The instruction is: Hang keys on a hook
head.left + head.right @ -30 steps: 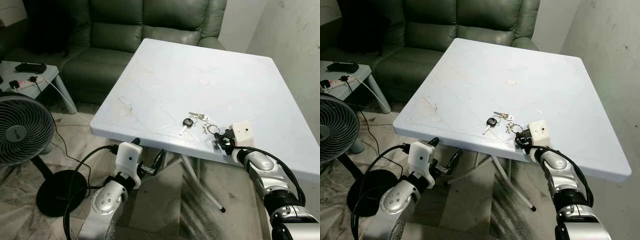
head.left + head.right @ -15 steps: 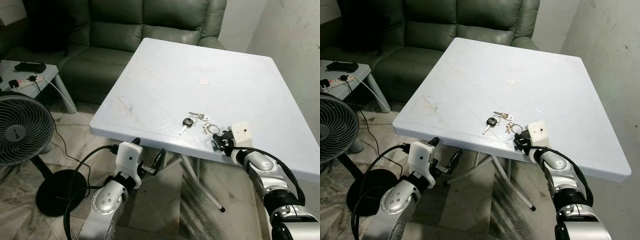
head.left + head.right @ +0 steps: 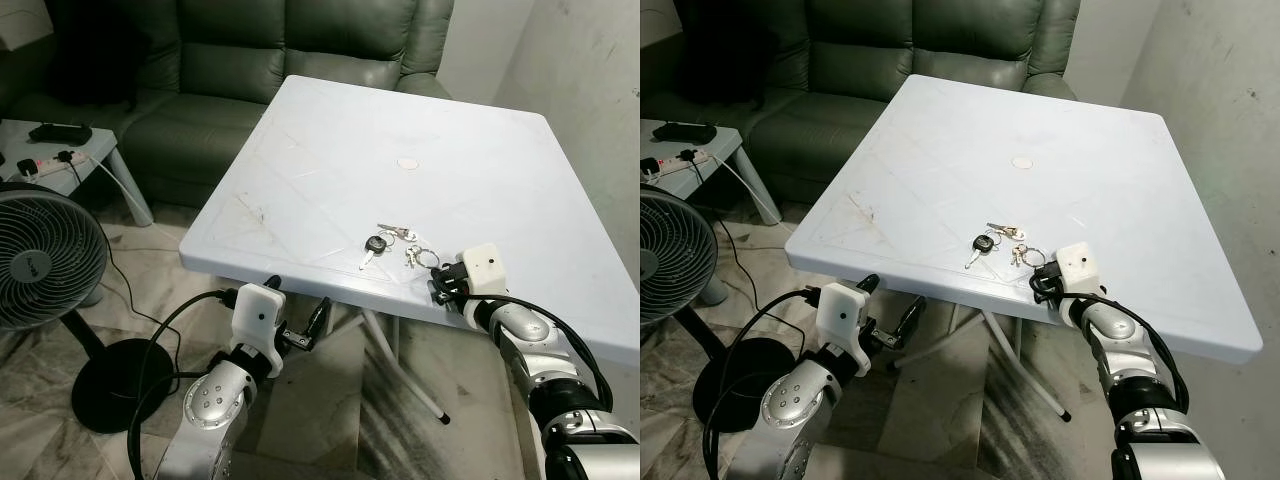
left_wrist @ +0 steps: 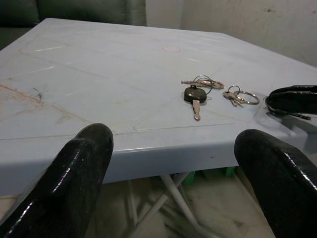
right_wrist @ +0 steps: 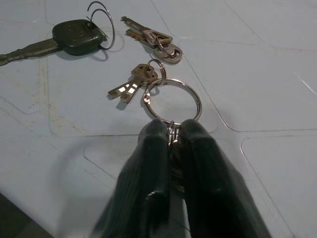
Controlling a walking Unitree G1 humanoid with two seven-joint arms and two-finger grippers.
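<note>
Not much has moved in the last second — my right gripper [image 5: 171, 136] has stayed put by the near edge of the table [image 3: 330, 130], and its jaws are still pinched tight on the big key ring [image 5: 172, 100]. So the grab looks done to me; the lift is what's left.

The keys [image 3: 400, 243] lie flat near the near edge, around its middle: a black-headed key [image 5: 59, 39] furthest from my grip, a small bunch [image 5: 133, 82] hooked on the big ring, another pair [image 5: 153, 38] just beyond. They'll probably drag and jingle when I pull up.

My left gripper [image 4: 173, 168] hangs just below the near edge, jaws wide apart, holding nothing.

The table is pale plastic, a bit scuffed. Green sofa [image 3: 290, 50] behind it, a fan [image 3: 45, 260] on the floor off the left side, a wall on the right — no hook that I can spot.
</note>
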